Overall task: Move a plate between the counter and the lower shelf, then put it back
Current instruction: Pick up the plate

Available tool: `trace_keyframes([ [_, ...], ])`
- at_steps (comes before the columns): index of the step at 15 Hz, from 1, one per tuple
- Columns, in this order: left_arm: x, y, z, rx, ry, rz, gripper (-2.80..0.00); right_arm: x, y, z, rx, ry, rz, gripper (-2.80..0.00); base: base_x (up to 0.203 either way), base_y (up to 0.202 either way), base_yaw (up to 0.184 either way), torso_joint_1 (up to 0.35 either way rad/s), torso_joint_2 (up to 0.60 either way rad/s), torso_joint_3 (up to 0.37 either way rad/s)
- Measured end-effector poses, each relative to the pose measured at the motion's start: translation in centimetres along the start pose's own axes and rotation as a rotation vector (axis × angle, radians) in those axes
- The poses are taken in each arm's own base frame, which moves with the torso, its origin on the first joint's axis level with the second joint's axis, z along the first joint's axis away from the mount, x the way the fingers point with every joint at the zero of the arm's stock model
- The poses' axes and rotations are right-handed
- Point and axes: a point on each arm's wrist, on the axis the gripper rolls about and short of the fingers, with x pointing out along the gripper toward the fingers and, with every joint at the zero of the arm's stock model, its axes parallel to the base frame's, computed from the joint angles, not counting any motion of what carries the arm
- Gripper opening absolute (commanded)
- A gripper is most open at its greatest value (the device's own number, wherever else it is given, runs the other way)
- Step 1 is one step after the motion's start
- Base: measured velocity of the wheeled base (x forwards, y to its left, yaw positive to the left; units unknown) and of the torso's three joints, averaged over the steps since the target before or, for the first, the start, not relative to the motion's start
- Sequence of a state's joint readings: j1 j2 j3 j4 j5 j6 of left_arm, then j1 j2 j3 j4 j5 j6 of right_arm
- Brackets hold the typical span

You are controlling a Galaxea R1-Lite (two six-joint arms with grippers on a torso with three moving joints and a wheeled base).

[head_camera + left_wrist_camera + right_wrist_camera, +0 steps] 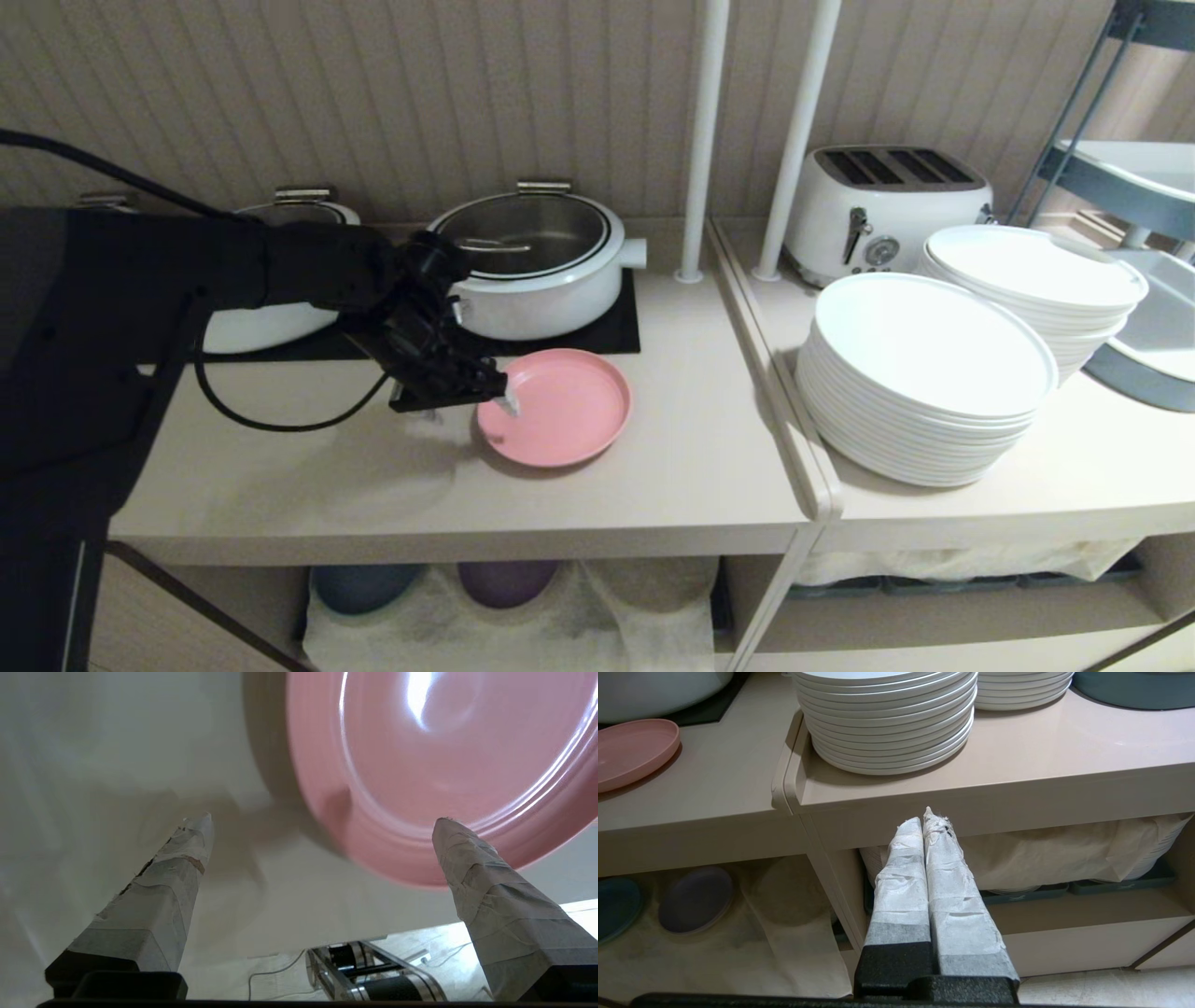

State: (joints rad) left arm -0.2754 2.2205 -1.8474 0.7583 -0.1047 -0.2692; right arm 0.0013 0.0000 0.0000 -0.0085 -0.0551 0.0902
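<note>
1. Head view shows the pink plate [560, 408] lying flat on the beige worktop [691, 467], just in front of the black hob panel [611, 331] and nearer the worktop's front edge than its back.
2. The left gripper [499, 397] is at the plate's left rim, its fingers spread wide and released; in the left wrist view one taped fingertip [451, 833] overlaps the rim while the other stands over bare worktop.
3. The right gripper [928, 821] hangs below the worktop's front edge, its fingers pressed together and empty.
4. A white pot [537, 257] sits on the hob behind the plate.
5. Stacks of white plates [920, 383] stand on the adjoining worktop to the right.
6. The lower shelf [523, 616] holds a white cloth and small dark plates.
</note>
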Motion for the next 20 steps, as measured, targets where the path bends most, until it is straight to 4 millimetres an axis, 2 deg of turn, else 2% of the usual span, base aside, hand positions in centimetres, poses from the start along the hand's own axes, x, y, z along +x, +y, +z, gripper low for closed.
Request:
trace_keyframes([
  [6,1.2,-0.2,0.2,0.003,0.009,0.009,0.00,0.0,0.0,0.0,0.000,0.000,0.000,-2.80,0.000,0.000,0.000,0.000,0.00,0.000],
  [20,2.4,-0.1,1.0,-0.001,0.003,0.013,0.00,0.0,0.0,0.0,0.000,0.000,0.000,-2.80,0.000,0.000,0.000,0.000,0.00,0.000],
])
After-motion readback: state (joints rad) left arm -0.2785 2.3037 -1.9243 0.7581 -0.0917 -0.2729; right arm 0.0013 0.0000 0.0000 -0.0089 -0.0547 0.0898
